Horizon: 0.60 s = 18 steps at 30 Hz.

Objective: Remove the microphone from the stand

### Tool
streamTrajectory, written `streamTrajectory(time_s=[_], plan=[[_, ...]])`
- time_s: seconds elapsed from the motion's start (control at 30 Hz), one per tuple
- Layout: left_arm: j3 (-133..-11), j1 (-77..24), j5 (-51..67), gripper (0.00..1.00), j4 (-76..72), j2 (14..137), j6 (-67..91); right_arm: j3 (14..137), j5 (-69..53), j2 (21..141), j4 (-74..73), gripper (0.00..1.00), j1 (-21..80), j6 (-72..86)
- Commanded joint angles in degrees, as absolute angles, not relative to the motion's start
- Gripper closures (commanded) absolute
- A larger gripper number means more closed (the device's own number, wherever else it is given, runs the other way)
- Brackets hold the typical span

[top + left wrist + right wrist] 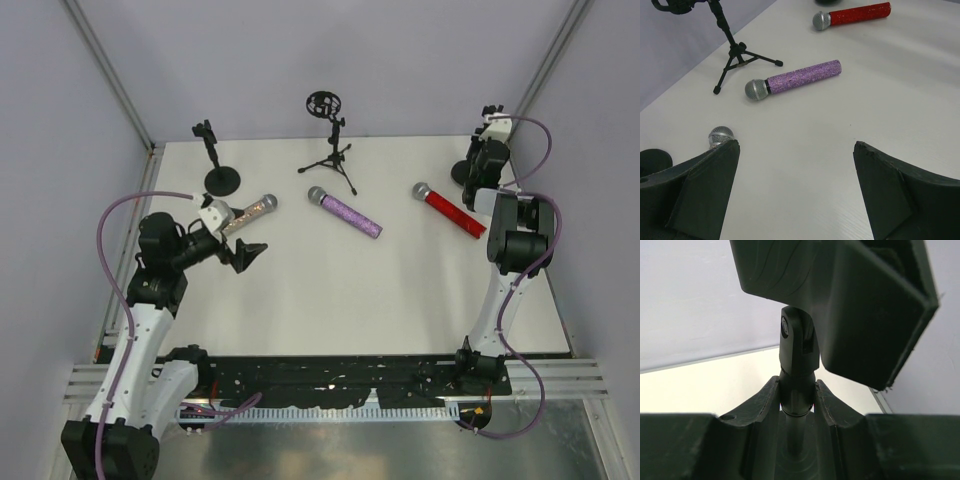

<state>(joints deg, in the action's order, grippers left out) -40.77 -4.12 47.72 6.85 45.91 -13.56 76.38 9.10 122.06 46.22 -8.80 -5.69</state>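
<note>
Three microphones lie flat on the white table: a red one (447, 210) (855, 13), a purple one (345, 212) (795, 80) and a pale glittery one (250, 212), whose mesh head (720, 136) peeks past my left finger. My right gripper (483, 160) (797, 386) is shut on the black pole (797, 360) of the stand (462, 172) at the far right. That stand's clip (840, 305) looms above the fingers. My left gripper (245, 255) (796, 145) hangs open over bare table beside the glittery microphone, holding nothing.
A round-base stand (215, 160) is at the back left. A tripod stand (330, 140) (732, 50) with a ring mount is at the back centre. Grey walls close in the table's left, back and right sides.
</note>
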Motion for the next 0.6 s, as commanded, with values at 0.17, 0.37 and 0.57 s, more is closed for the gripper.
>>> streamTrajectory(time_s=[0.17, 0.37, 0.57], plan=[[-39.9, -3.0, 50.5, 0.01, 1.6, 45.9, -10.5, 78.2, 8.6, 120.5, 52.1, 0.78, -8.9, -6.1], [-39.8, -2.6, 51.1, 0.0, 1.3, 45.6, -9.8, 77.6, 6.8, 119.9, 49.7, 0.47, -8.9, -4.2], [-39.8, -2.6, 52.0, 0.0, 0.4, 45.9, -9.1, 76.1, 5.7, 118.6, 49.3, 0.34, -9.0, -4.1]])
